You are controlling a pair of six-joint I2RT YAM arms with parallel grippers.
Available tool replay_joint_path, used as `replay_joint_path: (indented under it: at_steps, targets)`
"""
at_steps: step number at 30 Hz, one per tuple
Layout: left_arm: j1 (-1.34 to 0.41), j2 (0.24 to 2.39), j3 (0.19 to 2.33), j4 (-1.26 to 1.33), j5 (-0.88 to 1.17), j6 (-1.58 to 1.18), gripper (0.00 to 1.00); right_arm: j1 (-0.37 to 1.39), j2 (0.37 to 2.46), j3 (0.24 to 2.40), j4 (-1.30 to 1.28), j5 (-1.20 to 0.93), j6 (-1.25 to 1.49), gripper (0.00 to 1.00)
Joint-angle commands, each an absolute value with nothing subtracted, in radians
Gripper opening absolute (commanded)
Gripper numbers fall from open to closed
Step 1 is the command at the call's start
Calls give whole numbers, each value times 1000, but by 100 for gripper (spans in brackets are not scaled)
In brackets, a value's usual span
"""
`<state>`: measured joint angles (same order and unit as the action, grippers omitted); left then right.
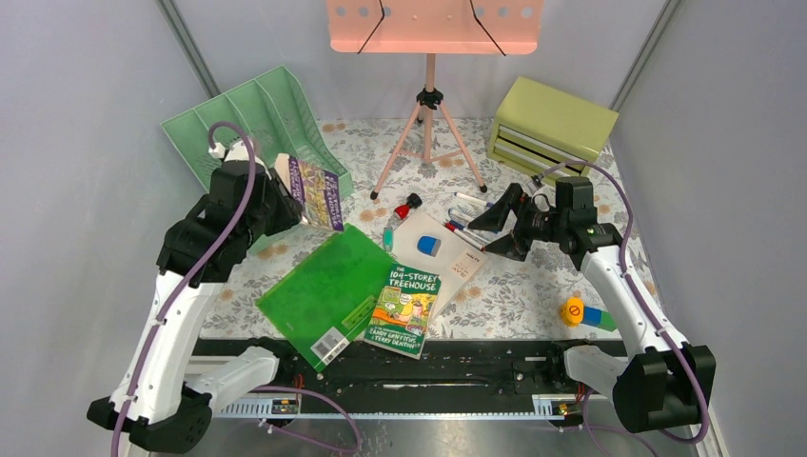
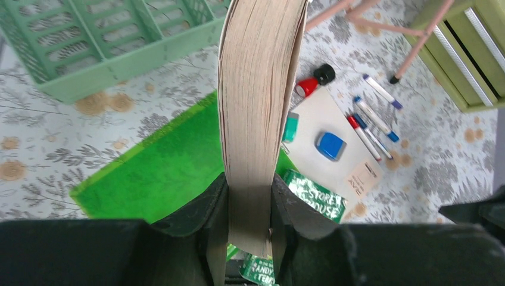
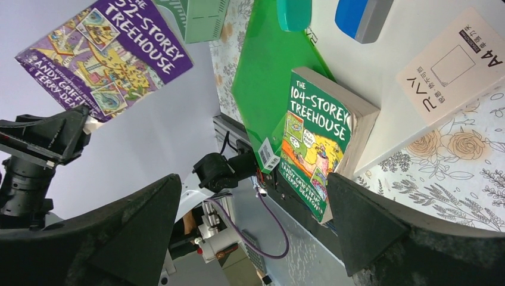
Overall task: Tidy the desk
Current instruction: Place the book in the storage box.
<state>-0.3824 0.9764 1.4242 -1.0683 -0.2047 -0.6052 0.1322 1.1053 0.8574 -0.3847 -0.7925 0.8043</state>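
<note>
- Floral-printed desk (image 1: pixel 533 295) spreads cluttered beneath both arms.
- Left gripper (image 1: pixel 282 198) is clamped on the purple book (image 1: pixel 316 193), lifted clear of the desk. The green rack (image 1: pixel 257 114) stands just behind and left of it (this arm is much the nearer).
- Right gripper (image 1: pixel 497 227) hangs spread wide, holding nothing, just beside the markers (image 1: pixel 466 231).

Bright, even, diffuse light; shadows soft and faint; the right wrist view's near fingers (image 3: pixel 107 238) look blurred.
</note>
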Motion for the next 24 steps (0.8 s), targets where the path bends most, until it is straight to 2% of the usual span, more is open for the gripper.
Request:
replay_joint_path:
  at_steps: [1, 11, 19, 24]
  targets:
    - [-377, 977, 1512, -1004, -364, -592, 0, 138, 1098, 889, -424, -769, 765, 99]
    - [-363, 1055, 1573, -988, -450, -634, 0, 138, 1108, 899, -426, -785, 753, 100]
    - [-321, 1192, 1665, -969, -248, -568, 0, 138, 1097, 872, -433, -784, 757, 100]
    - [-281, 1242, 1685, -967, -194, -571, 0, 138, 1086, 854, -433, -784, 765, 100]
